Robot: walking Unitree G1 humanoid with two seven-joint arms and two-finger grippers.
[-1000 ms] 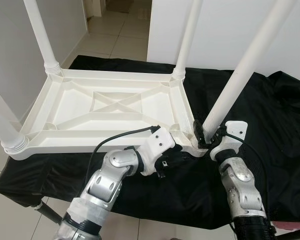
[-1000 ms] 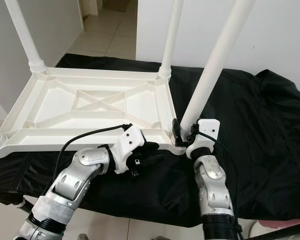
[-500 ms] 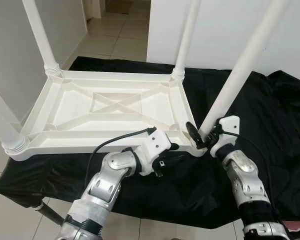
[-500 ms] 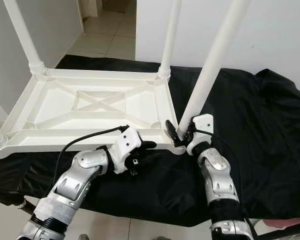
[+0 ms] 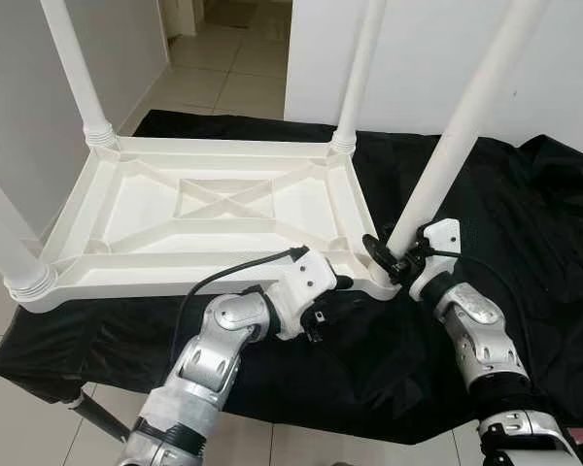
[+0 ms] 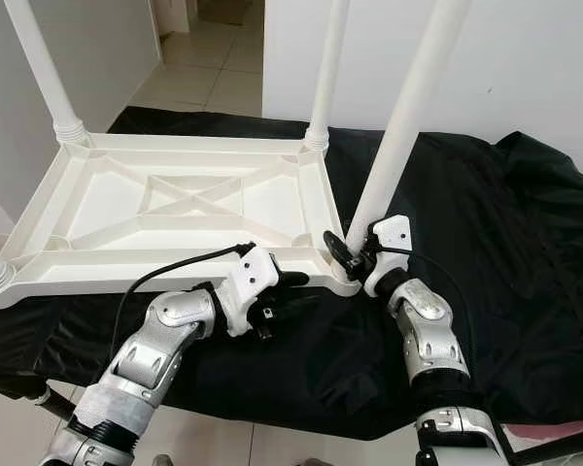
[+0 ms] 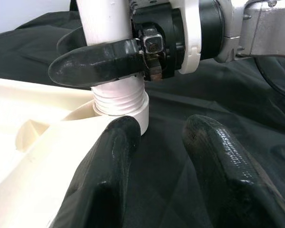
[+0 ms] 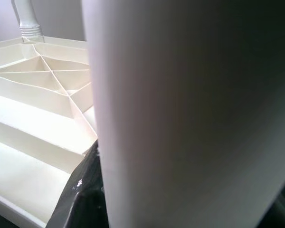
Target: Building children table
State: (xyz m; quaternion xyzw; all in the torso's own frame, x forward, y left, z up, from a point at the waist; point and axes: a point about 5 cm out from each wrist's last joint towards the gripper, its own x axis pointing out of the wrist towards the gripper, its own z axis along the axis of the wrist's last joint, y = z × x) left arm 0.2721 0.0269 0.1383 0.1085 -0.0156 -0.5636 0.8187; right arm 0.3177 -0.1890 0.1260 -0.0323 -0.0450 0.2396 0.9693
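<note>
Since a second ago, the right gripper point(image 5: 391, 260) has shifted slightly at the near-right table leg point(image 5: 462, 136) and tilted inward, while the left gripper point(image 5: 323, 309) has barely shifted. No writing or brand can be read anywhere. An upside-down white plastic children's table point(image 5: 214, 209) lies on a bench draped in black cloth point(image 5: 525, 223), its four legs pointing up. From the head views, the right jaws wrap the near-right leg just above its threaded base at the table's corner. The left wrist view adds detail: one black finger point(image 7: 97, 61) curls round the leg above the ribbed collar point(image 7: 119, 99). The left jaws stand spread, one finger against the table's near rim beside that corner, holding nothing.
</note>
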